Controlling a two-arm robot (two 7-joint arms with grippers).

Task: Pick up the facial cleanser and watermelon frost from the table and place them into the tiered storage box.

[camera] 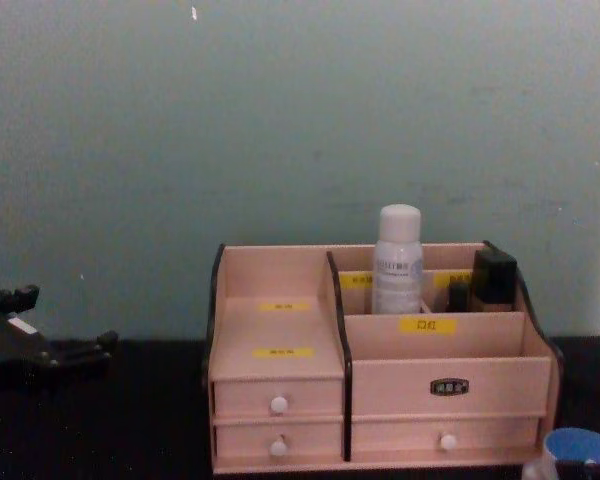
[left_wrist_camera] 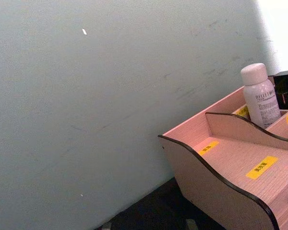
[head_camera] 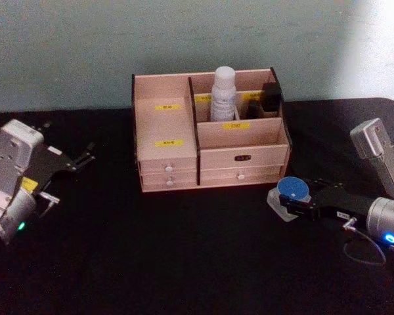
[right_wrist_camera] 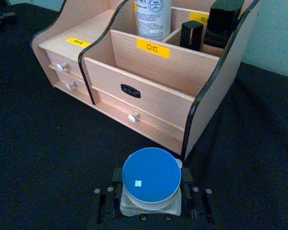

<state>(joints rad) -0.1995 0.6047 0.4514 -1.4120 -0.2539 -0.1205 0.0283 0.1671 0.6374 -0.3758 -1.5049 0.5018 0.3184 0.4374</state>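
So the right gripper (right_wrist_camera: 151,201) has its jaws clamped on a squat blue-lidded jar (right_wrist_camera: 151,175), one jaw pressed against each side of the clear base. I'm guessing that's the watermelon frost. The jar looks like it's sitting on the black surface (head_camera: 184,249), or only barely off it, I honestly can't tell which. The tiered storage box (head_camera: 240,157) is straight ahead of those jaws, with its front right corner just beyond the jar, close but not touching. A white bottle (head_camera: 223,92) stands upright in one of the back compartments, well ahead of the jaws and a little to their left. If that's the facial cleanser, that half of the job is done. A couple of dark containers (head_camera: 270,98) sit in the back compartment next to it. The left gripper (head_camera: 71,176) is parked way off on the far side of the box, jaws spread and holding nothing. My read is that this is the grab-and-lift step for the second item. Next move calls for a straight lift, high enough to clear the front panel and that dark-edged side wall, then a carry forward over the long compartment behind the drawers, which looks free. After that it's lower down and let go. The thing to watch is the side panel, because with the jar that near the corner a lazy lift could clip it.
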